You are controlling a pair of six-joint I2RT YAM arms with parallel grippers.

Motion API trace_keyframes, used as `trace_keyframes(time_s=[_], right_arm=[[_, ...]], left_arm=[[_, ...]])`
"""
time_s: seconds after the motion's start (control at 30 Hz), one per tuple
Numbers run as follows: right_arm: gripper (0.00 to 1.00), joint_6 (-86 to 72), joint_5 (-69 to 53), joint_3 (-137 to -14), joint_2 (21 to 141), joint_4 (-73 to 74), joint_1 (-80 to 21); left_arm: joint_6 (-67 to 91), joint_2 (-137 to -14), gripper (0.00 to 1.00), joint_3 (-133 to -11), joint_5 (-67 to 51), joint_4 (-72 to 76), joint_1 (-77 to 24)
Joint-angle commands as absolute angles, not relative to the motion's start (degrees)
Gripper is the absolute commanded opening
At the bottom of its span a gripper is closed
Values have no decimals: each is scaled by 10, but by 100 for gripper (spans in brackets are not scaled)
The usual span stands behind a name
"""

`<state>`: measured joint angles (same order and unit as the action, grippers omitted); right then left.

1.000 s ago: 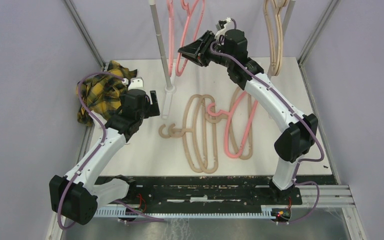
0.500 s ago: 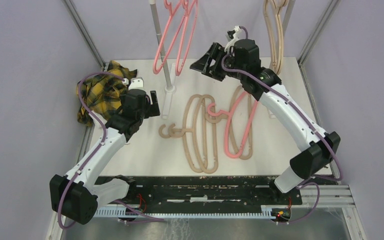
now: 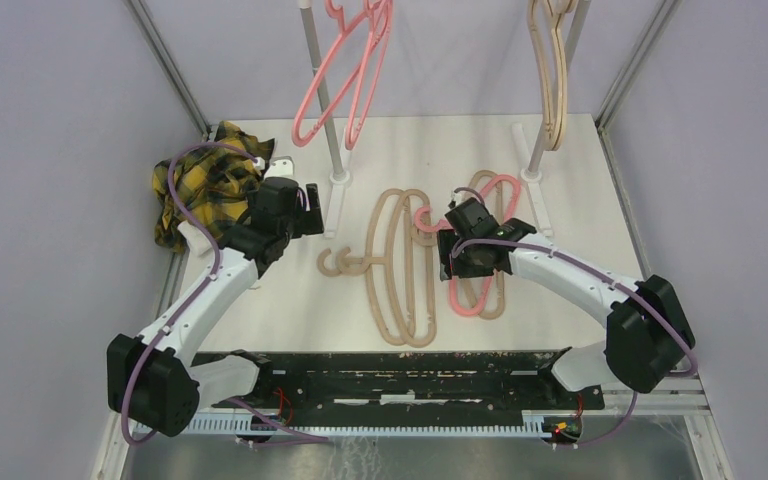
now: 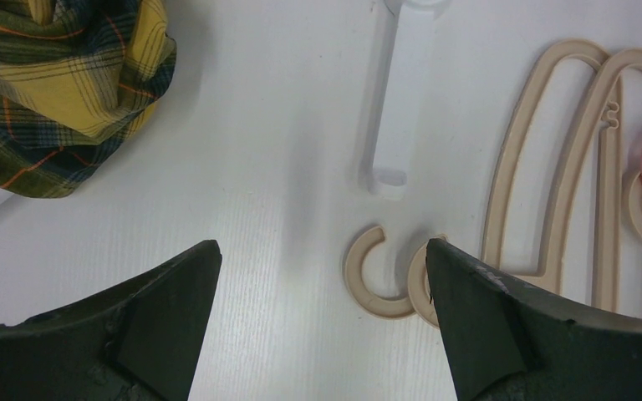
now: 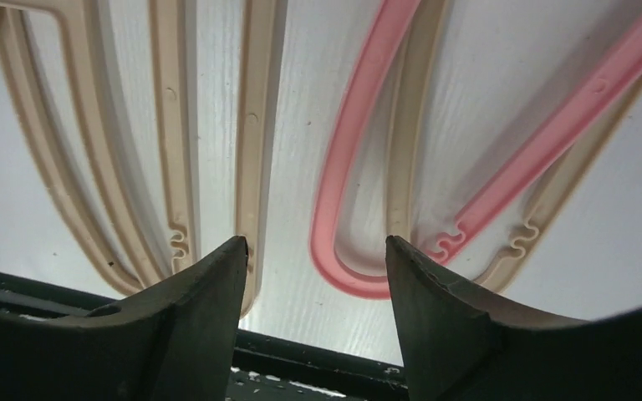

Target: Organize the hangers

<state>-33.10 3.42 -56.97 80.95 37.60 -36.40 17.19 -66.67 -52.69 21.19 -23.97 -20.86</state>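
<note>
Down at the near side, the right gripper [image 3: 465,262] hovers low over the table [image 3: 290,300], its fingers spread wide with nothing pinched between them. From the right wrist view, the rounded bottom end of the pink hanger [image 5: 343,167] sits right in the gap between those fingers, and whether they touch it I cannot tell. That pink hanger lies flat across another tan hanger [image 5: 401,150]. Just to its left lie the beige hangers [image 3: 400,290], stacked lengthwise, their long bars running beside the gripper's left finger.

Over on the left, the left gripper [image 3: 310,208] hangs above bare table, jaws wide apart and holding nothing. In its wrist view, the beige hooks [image 4: 368,292] curl just ahead of the open gap, close to the right finger, apart from it. The white rack foot [image 4: 397,109] lies straight beyond them.

Further left, the plaid cloth [image 3: 205,185] is bunched at the table's edge.

At the far end, the rack carries its load: the hung pink hangers [image 3: 345,80] dangle by the left post [image 3: 320,90], and the hung beige hangers [image 3: 552,70] dangle by the right post [image 3: 538,150].
</note>
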Motion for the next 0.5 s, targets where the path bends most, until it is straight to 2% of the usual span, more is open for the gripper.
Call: trace_keyframes(time_s=[0.0,0.47], right_arm=[[68,-324,137,-564,795,335,-380],[61,-369,180,-584,963,243,-381]], left_arm=[[161,-668,99,-552,197,-227,-205],[146,-657,99,-542,197,-231,-206]])
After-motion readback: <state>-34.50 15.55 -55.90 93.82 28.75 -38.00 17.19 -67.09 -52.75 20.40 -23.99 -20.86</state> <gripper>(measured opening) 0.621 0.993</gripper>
